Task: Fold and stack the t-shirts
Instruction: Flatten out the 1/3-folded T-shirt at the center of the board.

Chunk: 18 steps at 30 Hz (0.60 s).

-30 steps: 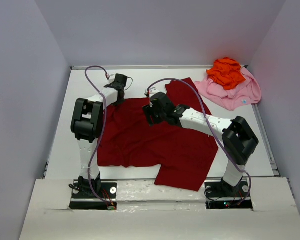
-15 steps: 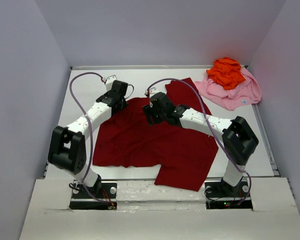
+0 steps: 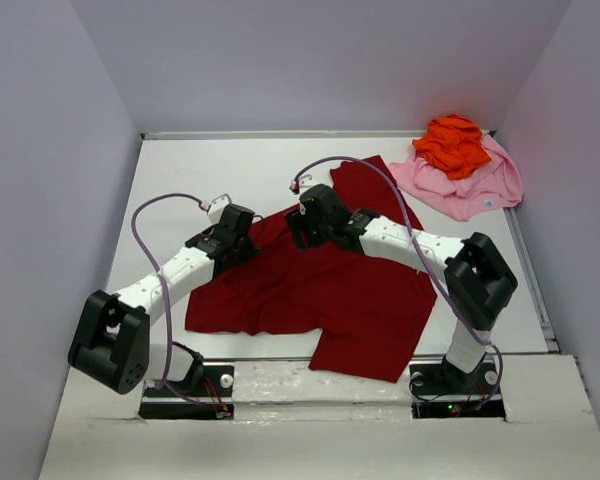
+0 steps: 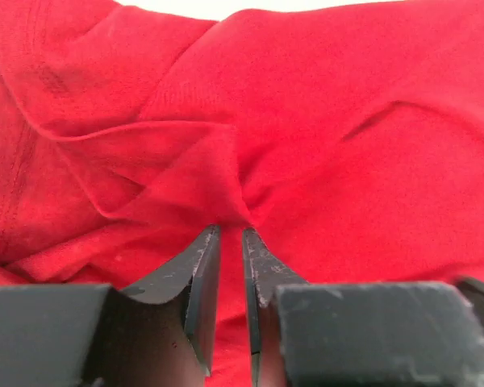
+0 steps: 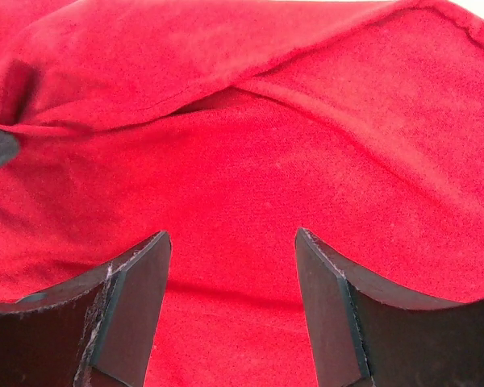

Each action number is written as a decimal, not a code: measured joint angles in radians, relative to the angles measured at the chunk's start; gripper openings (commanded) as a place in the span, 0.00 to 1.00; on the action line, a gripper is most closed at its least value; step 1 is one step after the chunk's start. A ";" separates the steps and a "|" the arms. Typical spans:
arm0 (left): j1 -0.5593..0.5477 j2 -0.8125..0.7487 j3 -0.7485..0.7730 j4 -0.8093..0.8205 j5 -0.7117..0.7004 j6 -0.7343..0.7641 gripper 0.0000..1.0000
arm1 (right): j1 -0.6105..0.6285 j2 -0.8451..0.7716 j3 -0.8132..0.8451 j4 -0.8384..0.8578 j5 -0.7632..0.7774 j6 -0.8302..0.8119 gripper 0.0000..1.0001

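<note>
Left gripper [image 4: 230, 232]: you see jaws a slit apart, tips at a pucker of the dark red t-shirt [image 4: 347, 161].
Right gripper [image 5: 232, 242]: jaws wide apart — just over it.

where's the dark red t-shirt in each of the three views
top external: dark red t-shirt spread across mid-table
left wrist: t-shirt fills the view, puckered at the tips of the left hand
right wrist: t-shirt fills the view beneath the open right hand
shared landmark: white table showing past the t-shirt's far edge
</note>
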State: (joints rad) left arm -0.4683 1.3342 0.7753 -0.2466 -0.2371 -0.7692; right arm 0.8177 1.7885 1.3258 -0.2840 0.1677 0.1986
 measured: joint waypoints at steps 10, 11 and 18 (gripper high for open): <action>-0.009 -0.026 0.207 -0.039 -0.125 0.037 0.29 | 0.000 0.000 0.000 0.000 0.000 0.000 0.68; -0.009 -0.009 0.233 -0.037 -0.140 0.047 0.29 | 0.000 0.000 0.000 0.000 0.000 0.000 0.69; -0.008 0.120 0.247 -0.033 -0.158 0.073 0.27 | 0.000 0.001 0.000 0.000 0.000 0.000 0.69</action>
State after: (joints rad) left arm -0.4763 1.4544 1.0222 -0.2794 -0.3950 -0.6960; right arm 0.8173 1.7893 1.3258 -0.2844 0.1677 0.1986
